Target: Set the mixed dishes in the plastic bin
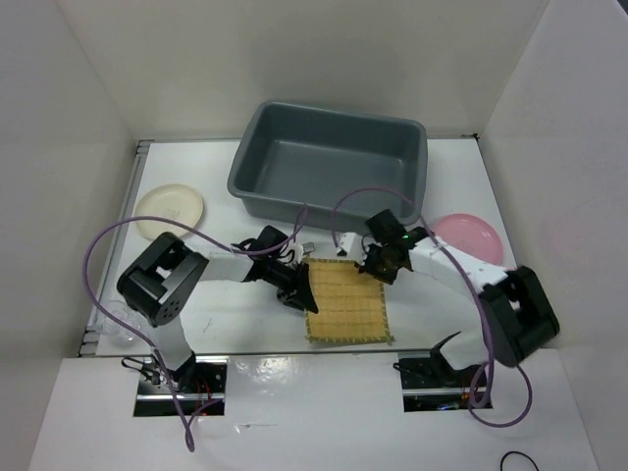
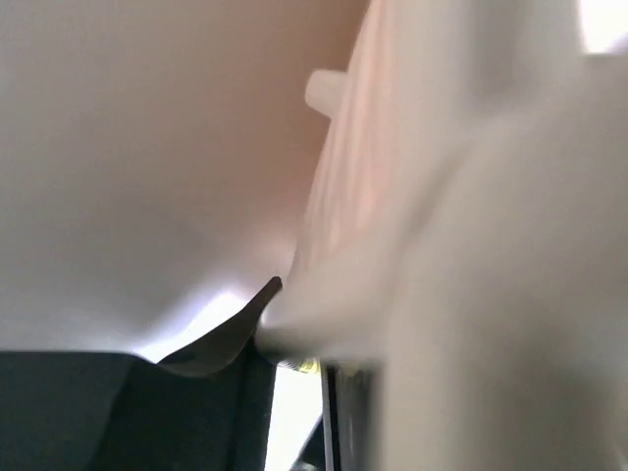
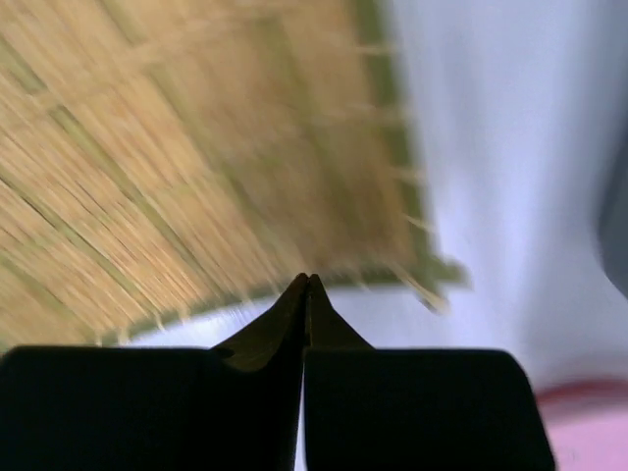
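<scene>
The yellow woven mat (image 1: pixel 345 302) lies flat in the middle of the table. My left gripper (image 1: pixel 297 291) is low at its left edge. The left wrist view is badly blurred and shows one dark finger (image 2: pixel 211 353) with a sliver of yellow beside it. My right gripper (image 1: pixel 379 267) is at the mat's far right corner. Its jaws (image 3: pixel 307 283) are shut, with the tips at the edge of the mat (image 3: pixel 196 147). The dark grey bin (image 1: pixel 250 186) stands behind the mat. A cream plate (image 1: pixel 171 211) lies at the left and a pink plate (image 1: pixel 465 236) at the right. A faint clear cup (image 1: pixel 118 326) sits front left.
White walls enclose the table on the left, right and back. Purple cables loop from both arms over the table. The pink plate's rim (image 3: pixel 589 432) shows at the right wrist view's lower right corner.
</scene>
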Tool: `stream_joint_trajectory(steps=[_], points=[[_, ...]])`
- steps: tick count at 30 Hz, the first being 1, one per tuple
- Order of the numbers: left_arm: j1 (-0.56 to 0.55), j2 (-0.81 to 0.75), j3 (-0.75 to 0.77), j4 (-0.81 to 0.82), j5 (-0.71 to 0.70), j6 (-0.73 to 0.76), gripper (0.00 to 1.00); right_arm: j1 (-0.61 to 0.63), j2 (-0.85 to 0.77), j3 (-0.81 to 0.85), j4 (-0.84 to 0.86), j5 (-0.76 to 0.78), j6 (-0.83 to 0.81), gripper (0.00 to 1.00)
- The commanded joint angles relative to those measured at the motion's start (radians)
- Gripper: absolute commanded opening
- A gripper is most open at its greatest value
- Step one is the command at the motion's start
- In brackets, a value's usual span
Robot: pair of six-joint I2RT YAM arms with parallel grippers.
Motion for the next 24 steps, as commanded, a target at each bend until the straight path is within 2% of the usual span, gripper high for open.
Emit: stream_joint_trajectory(steps=[1, 2, 4, 5, 8, 13, 15, 18, 19, 22, 23, 24], points=[[-0.038, -0.117, 0.078, -0.189, -0.079, 0.158, 0.0, -0.091, -0.195, 0.018, -0.061, -0.062, 0.019, 0.0], [-0.038, -0.161, 0.098, -0.281, -0.067, 0.192, 0.0, -0.122, -0.305, 0.038, -0.091, -0.093, 0.005, 0.0], [-0.038, -0.207, 0.151, -0.358, -0.031, 0.212, 0.0, -0.214, -0.43, 0.063, -0.102, -0.116, 0.005, 0.0], [-0.038, -0.246, 0.173, -0.43, -0.02, 0.226, 0.0, -0.24, -0.555, 0.063, -0.102, -0.125, 0.037, 0.0], [-0.038, -0.286, 0.269, -0.557, 0.036, 0.237, 0.0, -0.253, -0.714, 0.075, -0.066, -0.06, 0.125, 0.0], [-0.038, -0.312, 0.484, -0.721, 0.099, 0.246, 0.0, -0.253, -0.929, -0.02, -0.01, 0.221, 0.325, 0.0], [-0.024, -0.283, 0.625, -0.752, 0.145, 0.237, 0.0, -0.253, -0.99, -0.061, 0.034, 0.331, 0.352, 0.0], [0.022, -0.211, 0.804, -0.771, 0.193, 0.217, 0.0, -0.262, -1.022, -0.093, 0.054, 0.394, 0.392, 0.0], [0.055, -0.155, 0.939, -0.795, 0.203, 0.203, 0.0, -0.262, -1.038, -0.109, 0.072, 0.436, 0.401, 0.0], [0.12, -0.018, 1.143, -0.786, 0.265, 0.145, 0.0, -0.273, -1.073, -0.169, 0.12, 0.487, 0.412, 0.0], [0.167, 0.024, 1.284, -0.786, 0.274, 0.131, 0.0, -0.273, -1.073, -0.169, 0.12, 0.487, 0.412, 0.0], [0.19, 0.065, 1.361, -0.786, 0.274, 0.122, 0.0, -0.273, -1.088, -0.169, 0.12, 0.487, 0.412, 0.0]])
